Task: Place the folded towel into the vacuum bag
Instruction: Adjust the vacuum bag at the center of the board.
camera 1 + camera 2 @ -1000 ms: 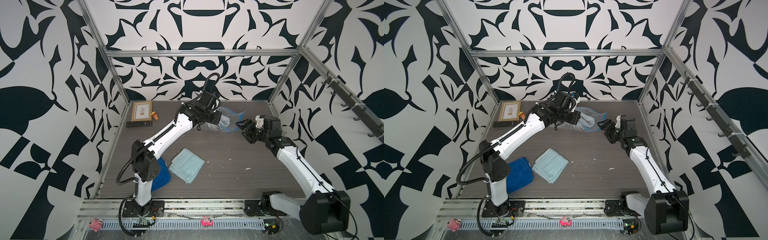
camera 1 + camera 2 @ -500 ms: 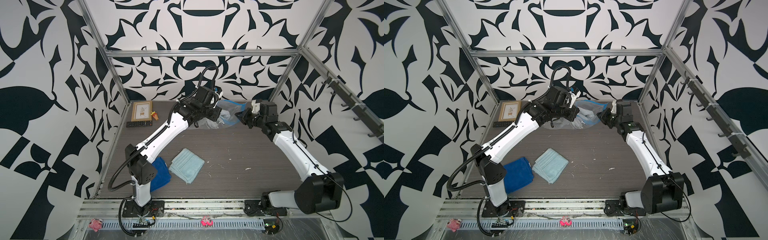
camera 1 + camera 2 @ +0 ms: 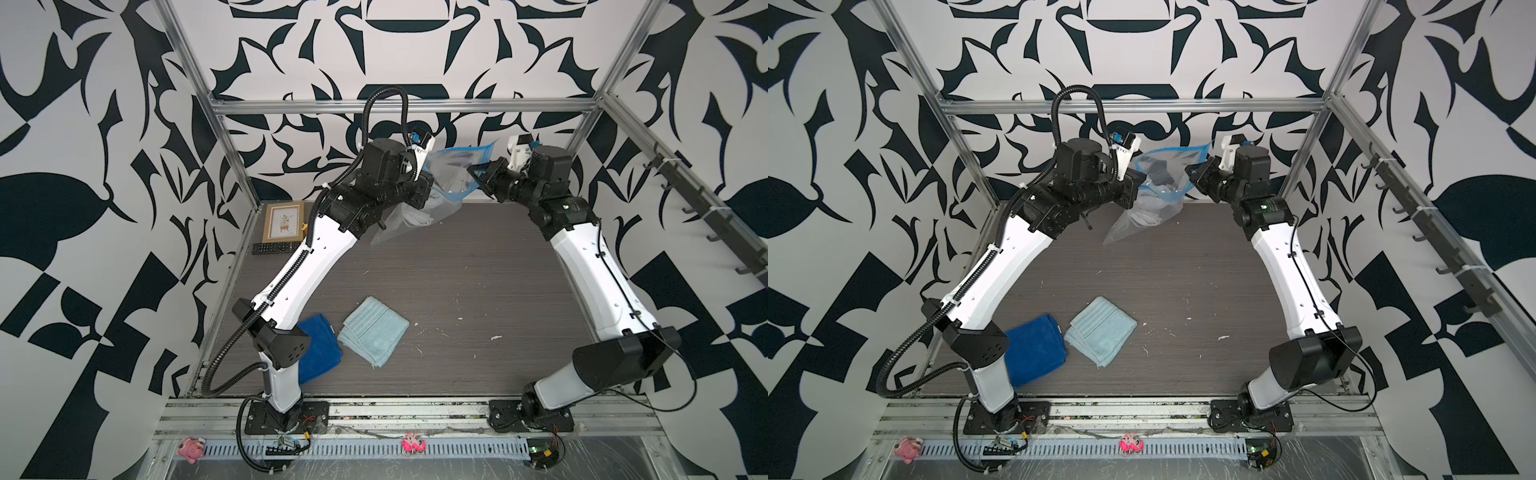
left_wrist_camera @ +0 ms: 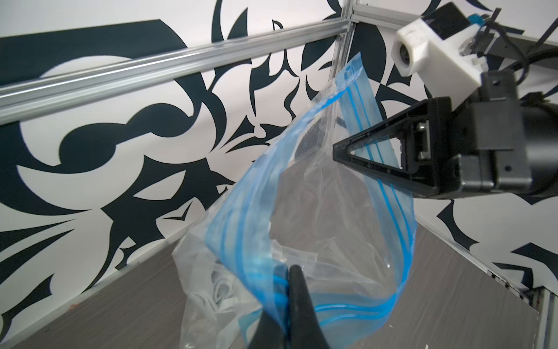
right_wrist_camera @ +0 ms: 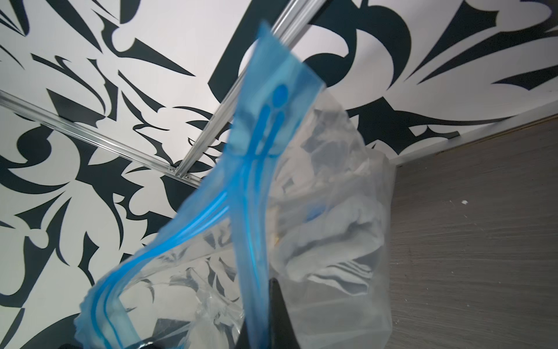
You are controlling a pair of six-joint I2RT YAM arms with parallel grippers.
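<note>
Jaws on both the left arm [image 3: 316,257] and the right arm [image 3: 590,266] are clamped shut on the blue zip strip of a large clear crinkly plastic vacuum bag [image 3: 451,166]. In both top views the vacuum bag [image 3: 1158,183] hangs raised between them at the back of the dark wood-grain counter [image 3: 478,291], its mouth stretched side to side from one arm to the other. A light blue folded towel [image 3: 374,330] lies flat near the front of the counter, well apart from the bag and below it. It sits nearer the left arm's base, just beside a dark blue folded cloth [image 3: 320,353]. The left wrist view shows the strip pinched in the left jaws, the mouth gaping open, and the right jaws closed on the far strip. The right wrist view shows the strip in the right jaws and pale crumpled cloth [image 5: 332,235] already inside the bag. With both jaws occupied, one arm would likely have to let go to fetch the towel, and the left is closer.
</note>
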